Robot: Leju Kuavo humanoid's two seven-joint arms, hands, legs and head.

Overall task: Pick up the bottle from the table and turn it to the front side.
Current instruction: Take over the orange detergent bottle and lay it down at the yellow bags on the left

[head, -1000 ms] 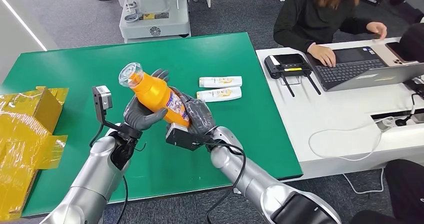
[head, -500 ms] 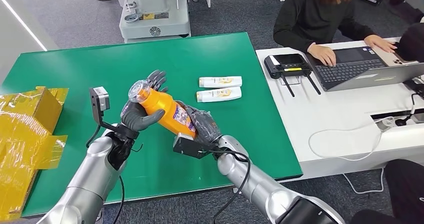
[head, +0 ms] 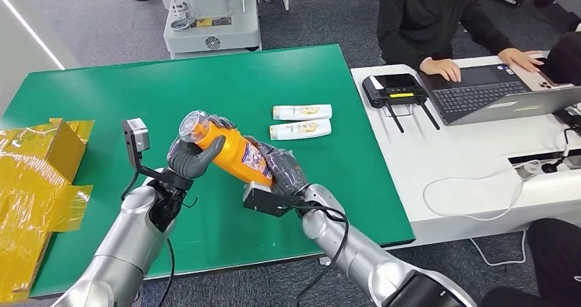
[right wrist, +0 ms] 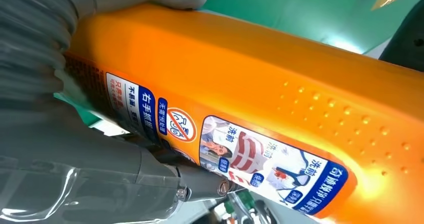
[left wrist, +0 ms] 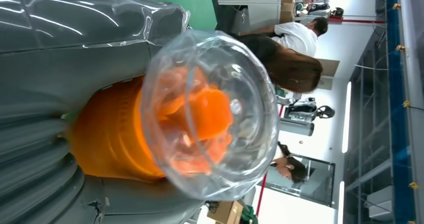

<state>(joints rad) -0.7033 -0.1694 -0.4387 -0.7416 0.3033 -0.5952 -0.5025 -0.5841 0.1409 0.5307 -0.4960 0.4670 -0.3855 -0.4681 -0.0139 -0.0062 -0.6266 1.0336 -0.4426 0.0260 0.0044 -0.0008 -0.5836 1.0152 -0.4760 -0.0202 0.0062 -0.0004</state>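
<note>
Currently the orange bottle (head: pixel 229 151) is held clear above the green surface (head: pixel 288 81), between both hands. Its long axis is tilted: the clear cap end is raised toward the far left, the base lowered toward the near right. The left hand (head: pixel 194 155) is wrapped around the neck end just below the cap; the right hand (head: pixel 282 171) is closed around the base end. In the right wrist view a printed label (right wrist: pixel 220 154) is seen along the body. Judgement: any further turn would be made about this long axis, with both hands equally near.
</note>
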